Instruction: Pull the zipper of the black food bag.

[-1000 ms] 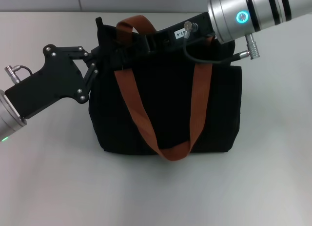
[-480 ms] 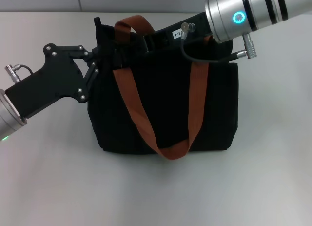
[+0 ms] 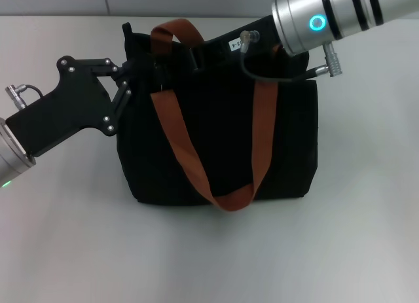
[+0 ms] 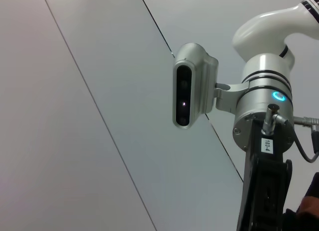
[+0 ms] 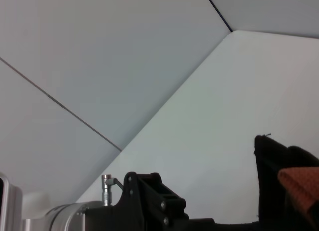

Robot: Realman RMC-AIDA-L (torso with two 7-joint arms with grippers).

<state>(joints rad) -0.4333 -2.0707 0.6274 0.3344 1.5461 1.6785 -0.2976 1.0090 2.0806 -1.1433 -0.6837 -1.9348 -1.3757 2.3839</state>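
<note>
while the black food bag (image 3: pixel 216 133) lies on a plain white table (image 3: pixel 366 218), pale grey wall panels behind, left gripper (image 3: pixel 145 72) at its upper left corner, right gripper (image 3: pixel 196 56) on its top edge, both grips unclear, zipper unseen

The black food bag (image 3: pixel 219 139) lay in the middle of the table (image 3: pixel 366 237). The left gripper (image 3: pixel 134 71) was at the bag's top left corner. The right gripper (image 3: pixel 196 54) reached from the right along the bag's top edge. One strap (image 3: pixel 190 152) lay across the bag's front
</note>
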